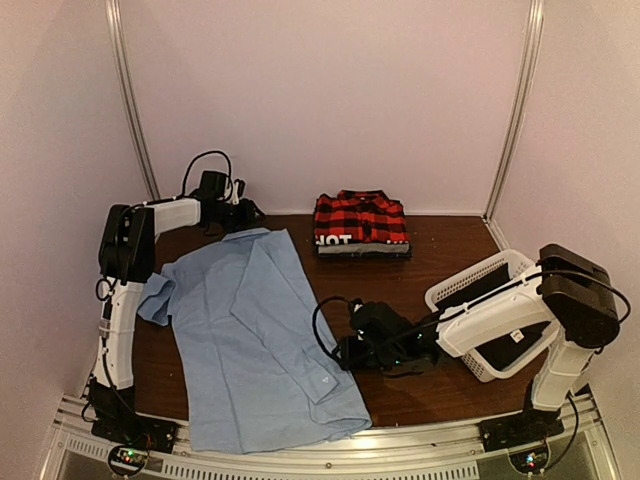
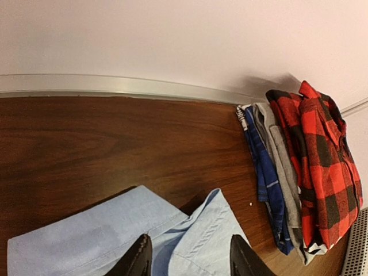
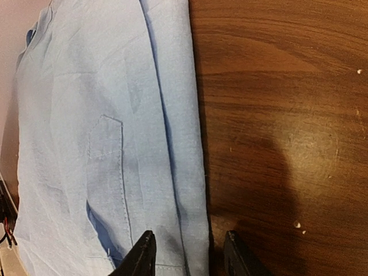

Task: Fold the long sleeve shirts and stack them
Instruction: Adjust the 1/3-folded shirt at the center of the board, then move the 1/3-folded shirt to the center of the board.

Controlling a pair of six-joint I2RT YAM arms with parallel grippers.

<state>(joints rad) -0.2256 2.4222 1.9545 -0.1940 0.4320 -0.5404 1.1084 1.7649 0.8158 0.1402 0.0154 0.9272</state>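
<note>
We are in the middle of folding the blue shirt (image 1: pixel 255 330), which is lying flat on the counter (image 1: pixel 440 250), collar towards the far left and hem at the near edge. Its right side is looking straight, with a sleeve laid along it, while the other sleeve is sticking out on the left. We judge the fold to be half done at most.

The left tool (image 2: pixel 190 256) is hanging over the collar with its jaws apart and holding nothing. The right tool (image 3: pixel 188 253) is standing over the shirt's right edge, jaws also apart, with the cloth lying loose beneath them.

We are expecting the next move to need both tools closing on the cloth, pinching only the layers meant to travel, and lifting together so the fold is landing square.

The plaid shirt (image 1: pixel 360 217) is sitting folded on a small pile (image 1: pixel 362 243) of other folded cloth at the back of the counter, well apart from the blue one.

The basket (image 1: pixel 470 280) on the right is holding something dark (image 1: pixel 515 345). We cannot tell what, as the right arm is crossing it.
</note>
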